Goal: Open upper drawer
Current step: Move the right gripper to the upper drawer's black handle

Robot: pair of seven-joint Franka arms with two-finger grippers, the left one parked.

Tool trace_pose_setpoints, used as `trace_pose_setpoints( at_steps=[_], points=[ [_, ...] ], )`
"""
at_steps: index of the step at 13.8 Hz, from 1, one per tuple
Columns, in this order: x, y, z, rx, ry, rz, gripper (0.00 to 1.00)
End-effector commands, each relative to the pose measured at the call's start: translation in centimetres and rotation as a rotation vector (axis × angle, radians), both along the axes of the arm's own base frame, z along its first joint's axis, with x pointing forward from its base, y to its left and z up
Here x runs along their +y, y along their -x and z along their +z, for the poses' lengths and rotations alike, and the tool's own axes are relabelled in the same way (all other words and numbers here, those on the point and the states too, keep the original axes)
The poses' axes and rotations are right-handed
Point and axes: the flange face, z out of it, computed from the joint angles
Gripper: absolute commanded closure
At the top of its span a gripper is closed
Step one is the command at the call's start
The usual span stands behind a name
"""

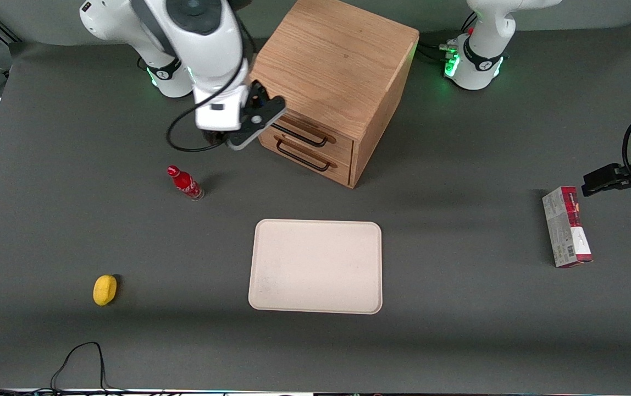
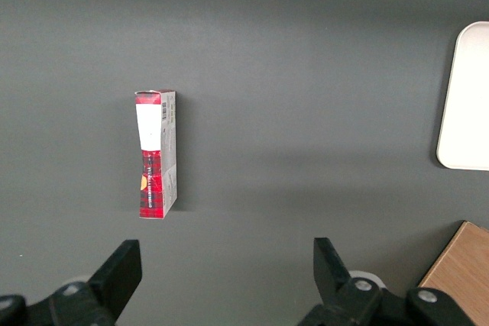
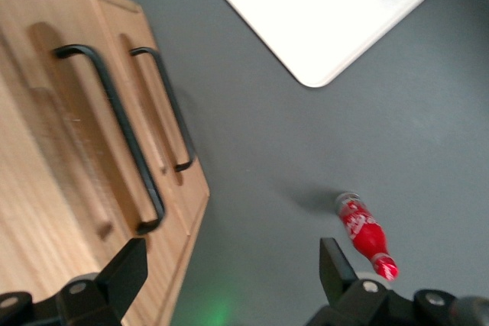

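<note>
Pincer point(image 3: 229, 272) spread wide, gripping nothing, hanging beside cabinet point(image 1: 337, 60) front at its working-arm end. Upper drawer point(image 1: 315, 133) shut flush, black handle point(image 3: 114, 127) untouched. Red bottle point(image 1: 185, 183) upright on tabletop point(image 1: 458, 330) nearby.

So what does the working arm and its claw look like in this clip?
The right arm is glossy white with dark grey joint bands and a green light glowing at its base. A black cable loops from the white wrist block. The claw, in front of the wooden cabinet, sits on a black mount; its two fingers are black, wedge-shaped and stand apart.
</note>
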Motion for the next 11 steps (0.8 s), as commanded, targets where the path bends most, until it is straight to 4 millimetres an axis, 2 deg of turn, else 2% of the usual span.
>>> trace_pose_setpoints(
  at_steps=[1,3,5,9,11],
  points=[
    [0.9,-0.5,-0.2,0.002,-0.009,0.004,0.00],
    [1.3,-0.3,-0.4,0.019,-0.027,0.018,0.00],
    [1.7,-0.1,0.5,0.051,-0.095,0.042,0.00],
    [2.1,0.1,0.7,0.117,-0.197,0.113,0.00],
    [2.3,-0.1,0.6,0.095,-0.212,0.112,0.00]
  ],
)
